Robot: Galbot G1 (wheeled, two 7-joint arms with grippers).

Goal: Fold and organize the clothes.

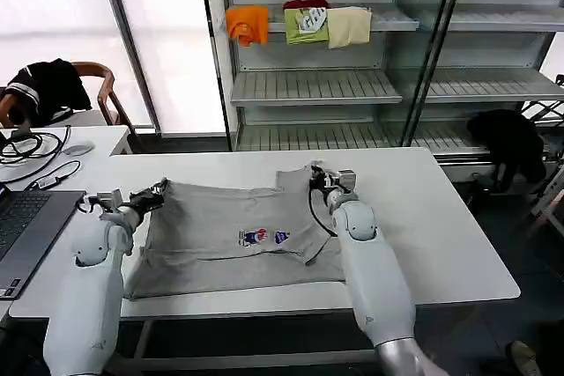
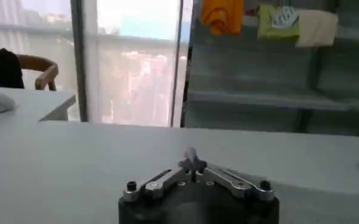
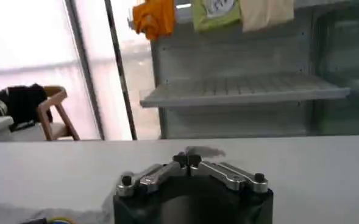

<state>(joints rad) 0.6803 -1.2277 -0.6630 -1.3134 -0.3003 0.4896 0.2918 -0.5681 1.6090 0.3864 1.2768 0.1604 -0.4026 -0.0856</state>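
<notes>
Now both end effectors — left point(image 1: 152, 195), right point(image 1: 317, 177) — are pinching the shirt point(image 1: 231, 239) at its far corners; soft, light fabric, likely drooping when lifted off the worktop point(image 1: 441, 235).

Soft matt cloth shirt point(image 1: 229, 235), smooth table point(image 1: 441, 226)

Place: lab or test room set up like a shop
Shelving: metal racks point(image 1: 317, 85) carrying folded garments point(image 1: 300, 24)
Bench: white bench point(image 1: 458, 244), laptop point(image 1: 26, 226) and cables point(image 1: 26, 143) alongside
Windows: tall, frosted point(image 1: 53, 15)
</notes>
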